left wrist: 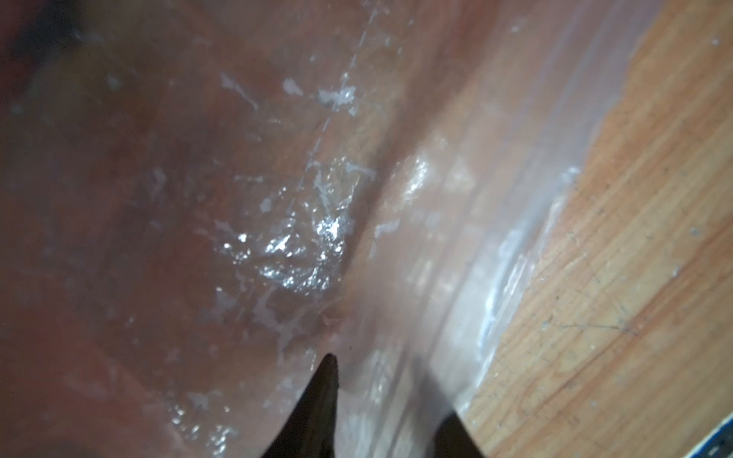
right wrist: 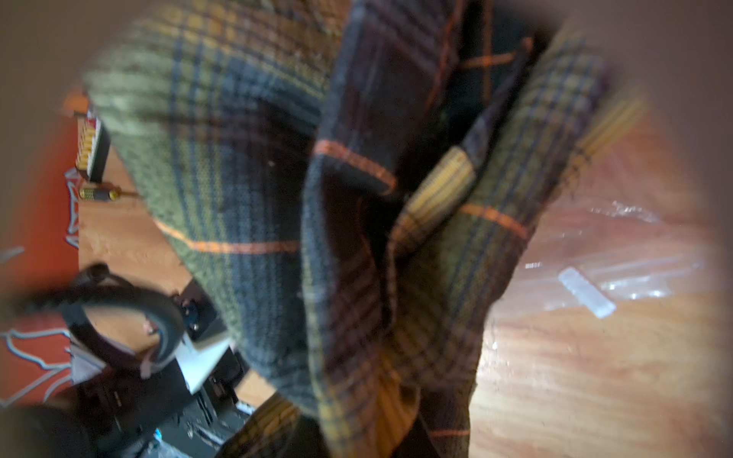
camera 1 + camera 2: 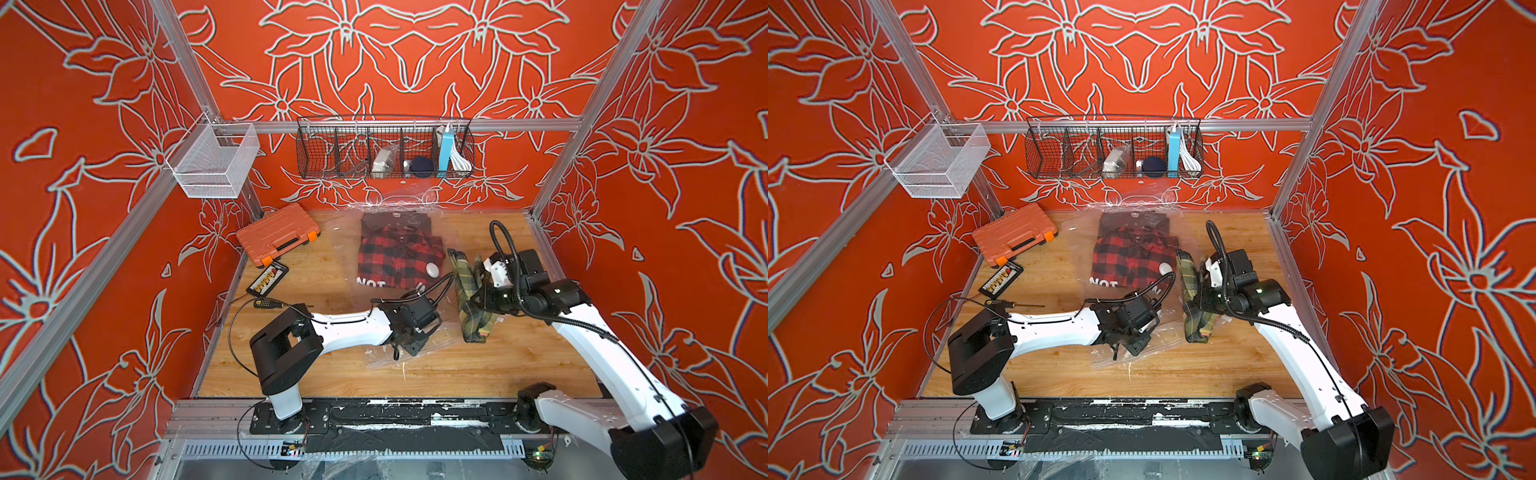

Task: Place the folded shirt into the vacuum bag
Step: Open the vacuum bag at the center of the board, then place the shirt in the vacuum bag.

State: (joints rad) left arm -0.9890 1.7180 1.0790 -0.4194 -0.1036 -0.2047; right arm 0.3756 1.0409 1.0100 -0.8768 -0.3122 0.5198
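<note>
Folded shirt of green, yellow and navy plaid cloth (image 3: pixel 469 309) (image 3: pixel 1196 316): in both top views hanging bunched from the right gripper (image 3: pixel 478 286) (image 3: pixel 1202 286), being pinched between its pressed-together fingers, lower end drooping toward the wooden table (image 3: pixel 316 374), just beside the large transparent crinkly plastic vacuum bag (image 3: pixel 347 245) (image 3: pixel 1079 247) and outside it. Lying flat mid-table, that bag, enclosing a red-and-black checked shirt (image 3: pixel 395 257) under a round white valve cap (image 3: pixel 433 270). Reaching down at the bag's near end, the left gripper (image 3: pixel 405 349) (image 3: pixel 1123 345).

Showing in the left wrist view: black fingertips (image 1: pixel 321 396) standing slightly apart, glinting bag film (image 1: pixel 277 238) running between them; gripping it or not, cannot tell.

Filling the right wrist view: the plaid shirt (image 2: pixel 317 198), folds sagging; beyond it, a small white slider clip (image 2: pixel 587 291) lying at the bag's edge.
</note>
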